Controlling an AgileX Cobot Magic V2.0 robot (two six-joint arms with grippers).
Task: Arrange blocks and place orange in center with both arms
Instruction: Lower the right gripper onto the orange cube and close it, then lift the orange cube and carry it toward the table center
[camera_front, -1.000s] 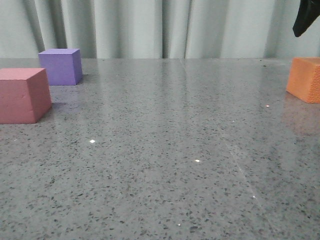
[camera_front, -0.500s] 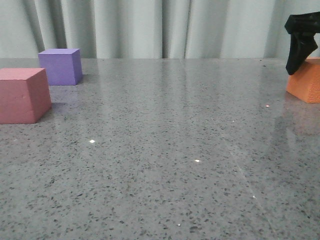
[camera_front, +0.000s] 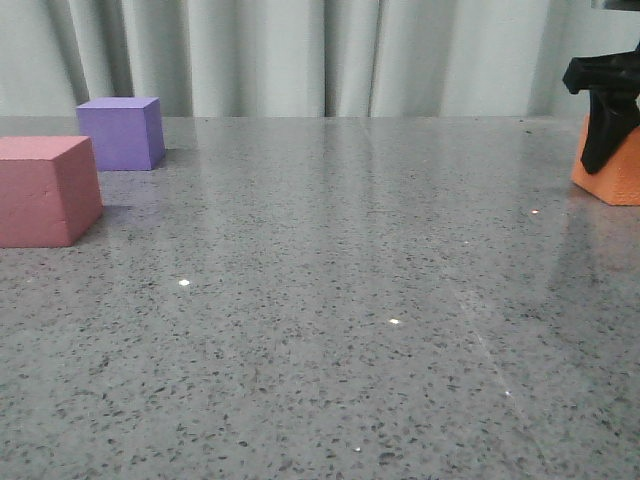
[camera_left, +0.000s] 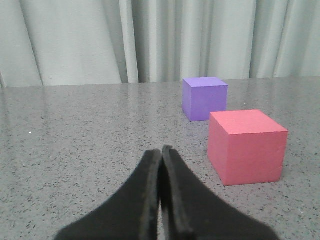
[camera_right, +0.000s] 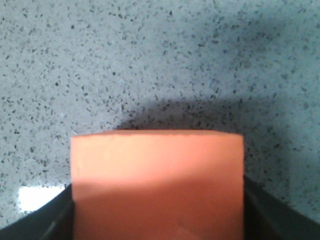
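The orange cube (camera_front: 620, 172) sits on the table at the far right edge. My right gripper (camera_front: 604, 150) has come down over it. In the right wrist view the cube (camera_right: 157, 175) fills the gap between the two black fingers (camera_right: 56, 220), which flank its sides; the gripper (camera_right: 157, 215) has closed on it, and the cube rests on the table. The pink-red cube (camera_front: 45, 190) and the purple cube (camera_front: 120, 132) stand at the far left. My left gripper (camera_left: 161, 151) is shut and empty, low over the table, short of the pink-red cube (camera_left: 247, 147) and the purple cube (camera_left: 204, 97).
The grey speckled table (camera_front: 330, 300) stretches between the two groups of cubes. A pale curtain (camera_front: 300, 55) hangs behind the table's far edge. The orange cube lies partly beyond the front view's right border.
My right gripper has come down from above the orange cube until its fingers straddle it. The cubes and the left arm have not moved.
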